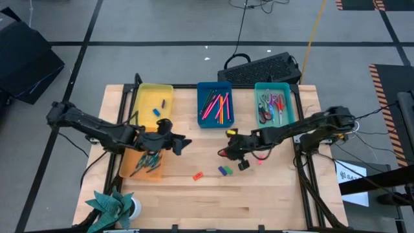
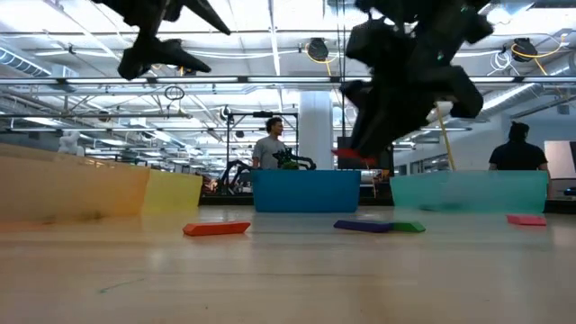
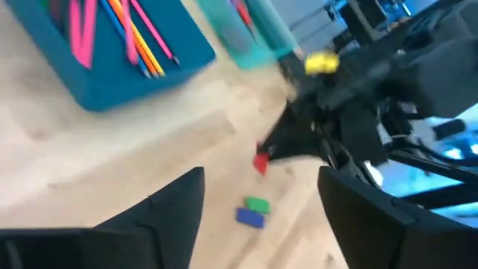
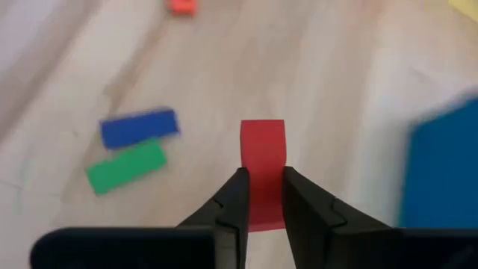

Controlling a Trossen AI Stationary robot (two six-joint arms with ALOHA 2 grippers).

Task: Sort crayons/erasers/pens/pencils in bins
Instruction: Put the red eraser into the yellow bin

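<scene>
Red eraser (image 4: 262,153) is pinched between the closed fingers of the right gripper (image 4: 261,196), held above the table (image 1: 272,194) near its middle, just behind the blue (image 4: 140,128) and green (image 4: 125,166) erasers lying side by side. Left gripper (image 1: 183,144) hovers over bare table right of the orange bin (image 1: 127,169), fingers spread, empty. Step in hand: carrying the eraser; the next move is likely handing it to the left gripper, for the yellow bin (image 1: 143,97), where erasers already lie. Pale wood tabletop; open workshop beyond, with people standing.
</scene>
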